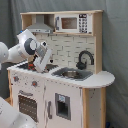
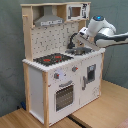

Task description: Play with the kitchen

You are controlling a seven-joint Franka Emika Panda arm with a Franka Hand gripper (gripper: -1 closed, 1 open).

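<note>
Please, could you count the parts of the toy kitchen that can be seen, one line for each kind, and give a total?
Stovetop: 1
Red burners: 2
Sink: 1
Black faucet: 1
Grey hood: 1
Microwave: 1
Oven door: 1
Total: 8 parts of the kitchen

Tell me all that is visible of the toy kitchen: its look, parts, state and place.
The kitchen is a tall toy unit of white panels and light wood, standing upright on a wooden tabletop before a grey curtain. It has a black stovetop with red burners, a closed oven door, a sink with a black faucet, a grey hood and a small microwave. In the first exterior view, the gripper is in front of the kitchen; contact cannot be told.
</note>
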